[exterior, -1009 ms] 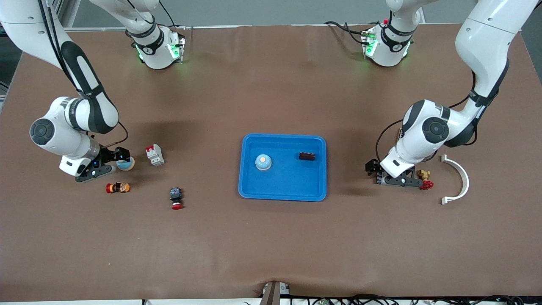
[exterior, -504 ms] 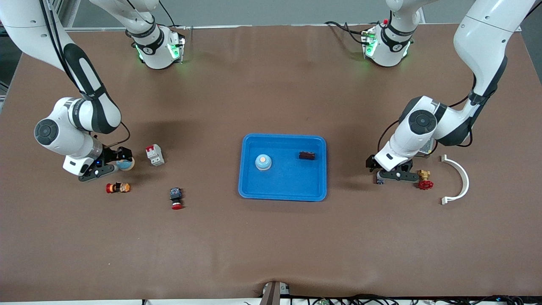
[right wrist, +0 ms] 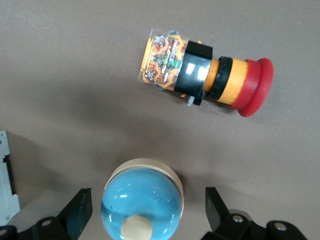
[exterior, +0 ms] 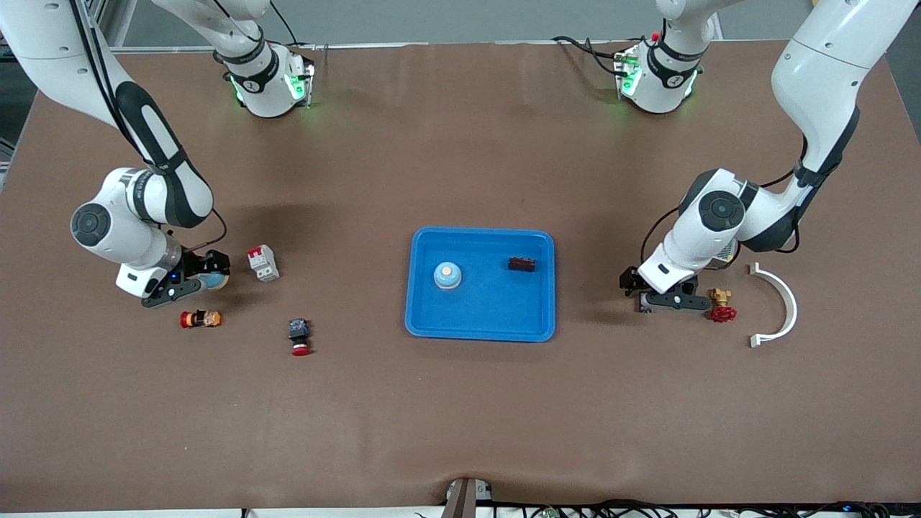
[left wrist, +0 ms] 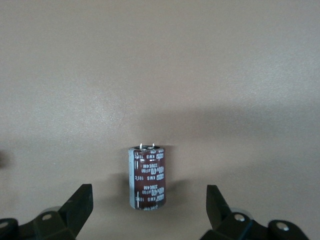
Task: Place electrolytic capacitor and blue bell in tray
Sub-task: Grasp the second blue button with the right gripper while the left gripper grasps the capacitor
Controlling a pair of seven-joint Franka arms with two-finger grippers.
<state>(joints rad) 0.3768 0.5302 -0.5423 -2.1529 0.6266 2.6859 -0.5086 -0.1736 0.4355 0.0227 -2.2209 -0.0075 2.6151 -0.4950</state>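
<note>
Blue plastic tray [exterior: 481, 316] is sitting at mid-table, carrying 1 blue bell [exterior: 447, 275] toward the right arm's end and 1 dark capacitor [exterior: 521, 264] toward the left arm's end, the 2 well apart. Right gripper [exterior: 188, 279] is hovering with fingers spread apart over a second blue bell [right wrist: 142, 206], which is lying near an orange-and-red push button [right wrist: 205, 72] and a white-and-red breaker [exterior: 262, 262]. Left gripper [exterior: 665, 298] is hovering with fingers spread apart over a brown electrolytic capacitor [left wrist: 148, 177] lying on the table, beside a red-handled brass valve [exterior: 721, 306] and a white curved bracket [exterior: 783, 302].
</note>
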